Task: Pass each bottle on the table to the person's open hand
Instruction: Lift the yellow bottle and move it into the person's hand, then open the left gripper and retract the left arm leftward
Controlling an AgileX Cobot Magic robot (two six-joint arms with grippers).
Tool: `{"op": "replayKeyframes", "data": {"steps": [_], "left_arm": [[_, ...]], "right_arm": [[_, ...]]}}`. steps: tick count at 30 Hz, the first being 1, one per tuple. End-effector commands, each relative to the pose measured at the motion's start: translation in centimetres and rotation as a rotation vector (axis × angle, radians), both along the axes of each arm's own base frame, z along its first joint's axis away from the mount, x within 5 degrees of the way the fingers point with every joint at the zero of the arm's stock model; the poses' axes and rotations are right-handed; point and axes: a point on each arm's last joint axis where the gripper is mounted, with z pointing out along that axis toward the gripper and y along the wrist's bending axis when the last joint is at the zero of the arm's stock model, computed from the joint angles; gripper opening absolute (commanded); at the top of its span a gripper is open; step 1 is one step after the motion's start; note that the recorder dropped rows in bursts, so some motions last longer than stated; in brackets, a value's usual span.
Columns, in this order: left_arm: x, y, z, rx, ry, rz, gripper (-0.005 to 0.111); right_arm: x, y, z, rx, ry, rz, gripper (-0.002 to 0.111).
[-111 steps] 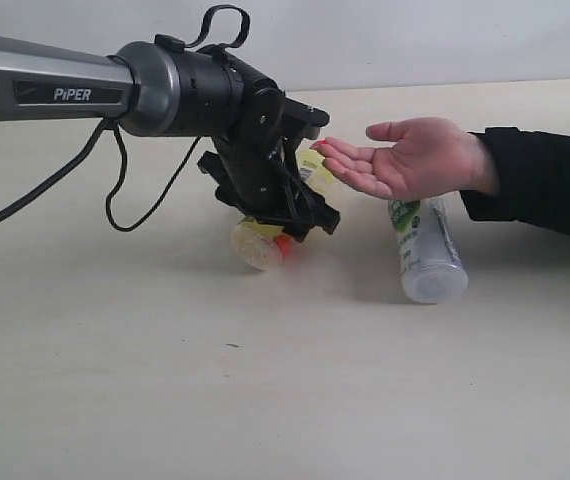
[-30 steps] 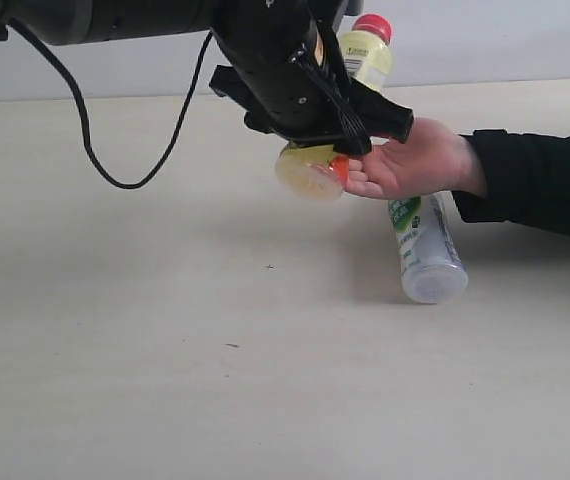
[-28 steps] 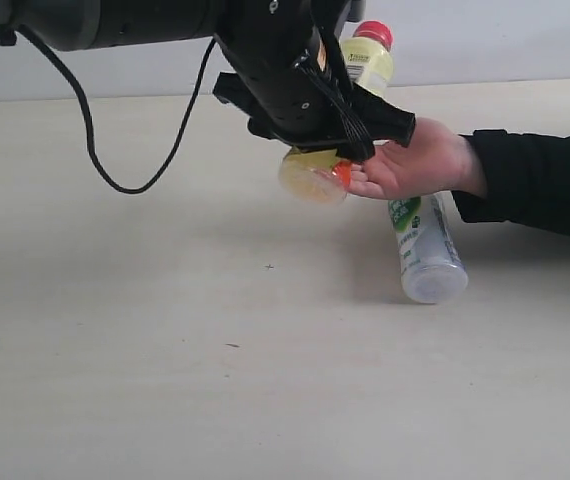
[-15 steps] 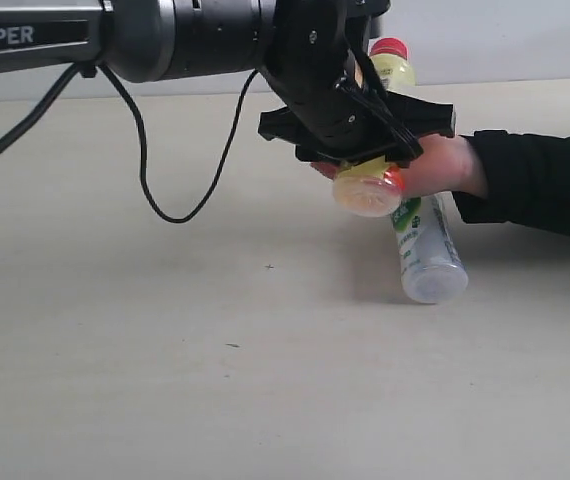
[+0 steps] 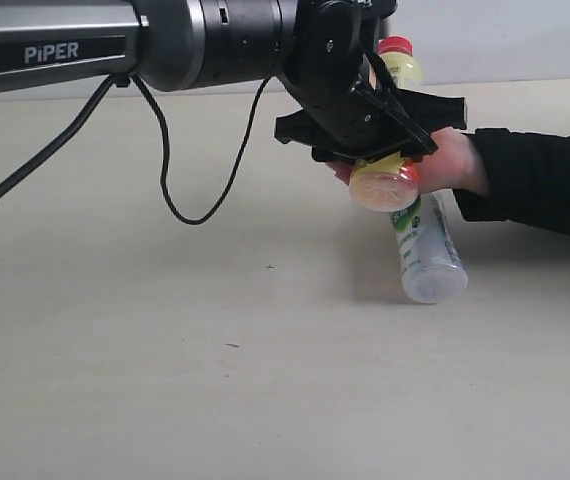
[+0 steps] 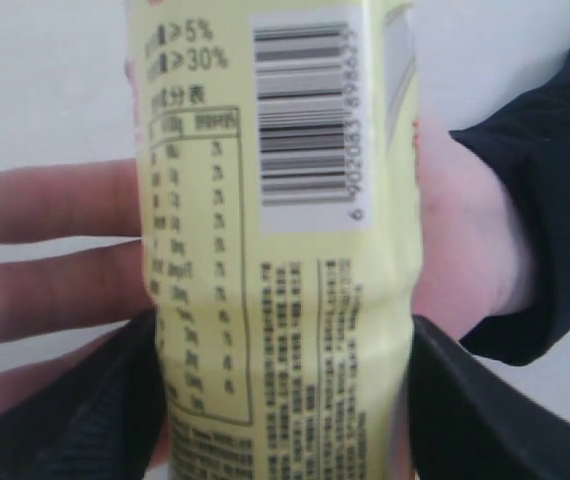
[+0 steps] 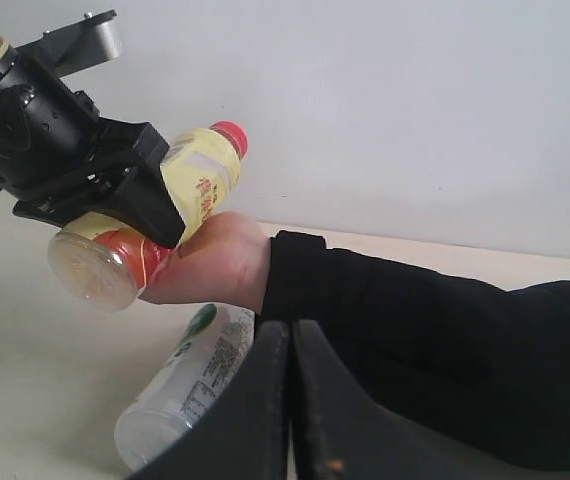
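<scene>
Left gripper (image 5: 375, 140) clamped on the tilted yellow bottle (image 5: 382, 186), held over the person's open hand (image 5: 452, 160), hiding most of the palm; green-white labelled bottle (image 5: 423, 245) lies on the table (image 5: 165, 350) directly under that hand; right gripper (image 7: 290, 400): pincer together, empty.

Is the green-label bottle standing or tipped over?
Tipped over: the green-label bottle lies on its side on the table, beneath the person's hand.
</scene>
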Motion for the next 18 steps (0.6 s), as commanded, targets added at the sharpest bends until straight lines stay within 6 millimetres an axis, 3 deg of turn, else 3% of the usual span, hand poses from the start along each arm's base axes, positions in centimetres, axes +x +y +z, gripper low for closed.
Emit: {"op": "replayKeyframes", "data": {"steps": [1, 6, 12, 18], "left_arm": [[0.11, -0.11, 0.59, -0.025, -0.012, 0.007, 0.06], [0.1, -0.11, 0.59, -0.024, -0.012, 0.007, 0.063], [0.13, -0.14, 0.62, -0.028, -0.017, 0.006, 0.091], [0.13, -0.13, 0.74, -0.028, -0.024, 0.001, 0.093]], "right_arm": [[-0.02, 0.01, -0.1, 0.003, -0.003, 0.002, 0.0], [-0.02, 0.01, -0.1, 0.003, -0.003, 0.002, 0.0], [-0.02, 0.01, -0.1, 0.003, -0.003, 0.002, 0.0], [-0.02, 0.01, -0.1, 0.003, -0.003, 0.002, 0.0]]}}
